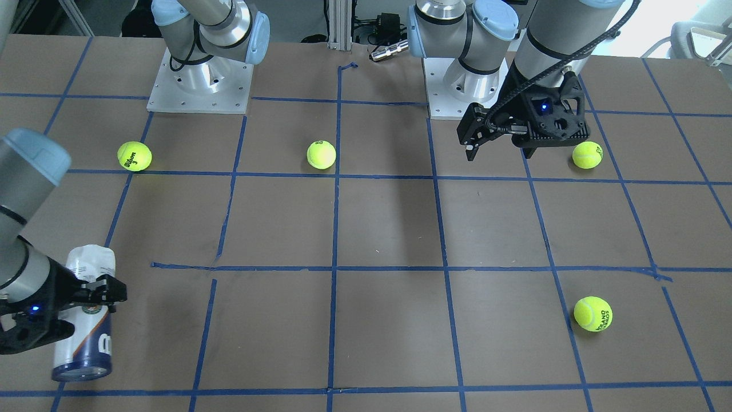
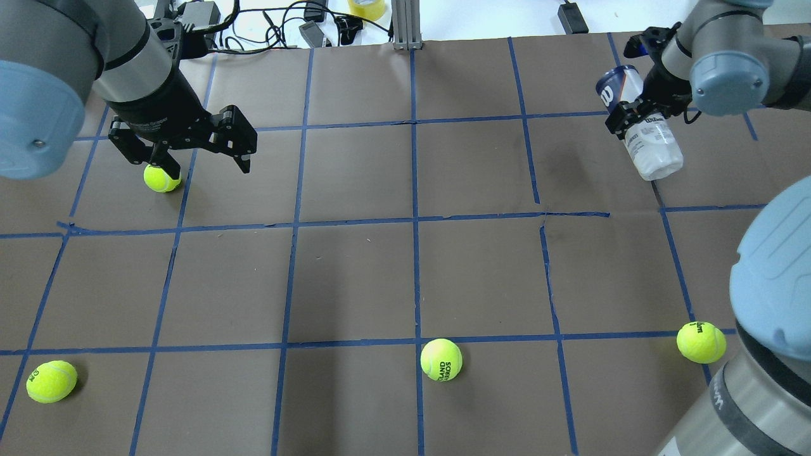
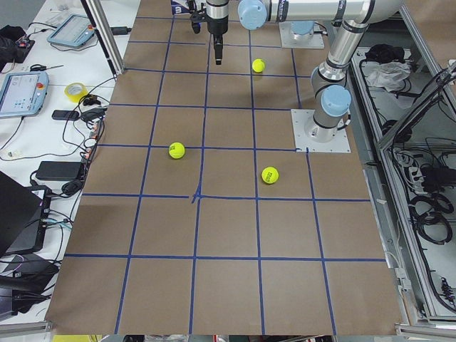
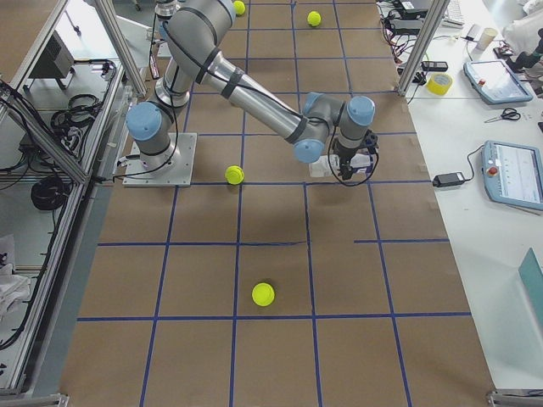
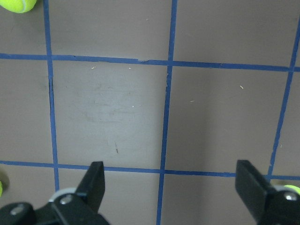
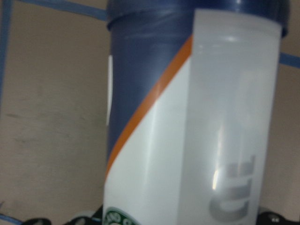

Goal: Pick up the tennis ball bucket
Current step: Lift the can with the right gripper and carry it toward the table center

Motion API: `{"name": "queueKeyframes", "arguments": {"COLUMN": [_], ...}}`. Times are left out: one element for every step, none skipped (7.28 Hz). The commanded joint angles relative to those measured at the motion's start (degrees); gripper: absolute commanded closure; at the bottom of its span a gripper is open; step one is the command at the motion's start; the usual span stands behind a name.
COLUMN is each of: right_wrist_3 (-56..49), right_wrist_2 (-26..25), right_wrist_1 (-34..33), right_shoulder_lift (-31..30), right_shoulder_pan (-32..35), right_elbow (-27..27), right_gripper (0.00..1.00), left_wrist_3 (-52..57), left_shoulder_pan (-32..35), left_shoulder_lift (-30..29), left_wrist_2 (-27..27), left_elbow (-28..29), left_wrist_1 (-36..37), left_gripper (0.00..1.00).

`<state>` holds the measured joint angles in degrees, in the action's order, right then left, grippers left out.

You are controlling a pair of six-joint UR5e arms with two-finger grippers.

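The right gripper (image 2: 638, 118) clamps the tilted tennis ball bucket (image 2: 656, 152) mid-body; the left gripper (image 2: 190, 157) hangs spread, a ball (image 2: 161, 178) beside one finger.

The tennis ball bucket (image 2: 656, 155), near the table's far right corner, is showing "Wilson" in dark letters on its white label. In the right wrist view, large grey letters are running sideways on it, unreadable. The Wilson ball (image 1: 134, 156), by the robot's edge toward the right end, is reading "Wilson 3". The middle ball (image 2: 441, 360), midway along that edge, is reading "ROLAND GARROS". The far ball (image 1: 593, 313), toward the operators' edge at the left end, is showing "ROLAND".
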<state>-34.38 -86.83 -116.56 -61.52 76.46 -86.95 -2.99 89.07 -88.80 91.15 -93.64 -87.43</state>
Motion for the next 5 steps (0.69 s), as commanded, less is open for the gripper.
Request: {"name": "queueKeyframes", "arguments": {"right_wrist_3": [-9.07,-14.17,-17.18,-22.52,-26.22], "right_wrist_2": [-0.45,0.25,1.21,3.74,3.86], "right_wrist_1": [-1.20,-2.34,-2.53,-4.10,-8.81], "right_shoulder_lift": [-0.88,-0.62,-0.96,-0.88,-0.10], "right_shoulder_pan": [9.98,13.24,16.23,20.09,23.44], "right_elbow": [0.11,-0.76,-0.76,-0.76,-0.85], "right_gripper": [0.33,0.31,0.31,0.33,0.33], "left_wrist_3": [0.09,0.09,0.78,0.79,0.88], "left_shoulder_pan": [-0.30,-0.91,-1.09,-1.27,-1.88], "left_shoulder_lift": [0.03,0.03,0.11,0.20,0.20], "left_wrist_2": [0.08,0.08,0.16,-0.01,-0.36], "left_elbow": [0.38,0.91,1.00,1.09,1.61], "left_wrist_1": [0.24,0.24,0.24,0.24,0.24], "left_gripper": [0.00,0.00,0.00,0.00,0.00]}}
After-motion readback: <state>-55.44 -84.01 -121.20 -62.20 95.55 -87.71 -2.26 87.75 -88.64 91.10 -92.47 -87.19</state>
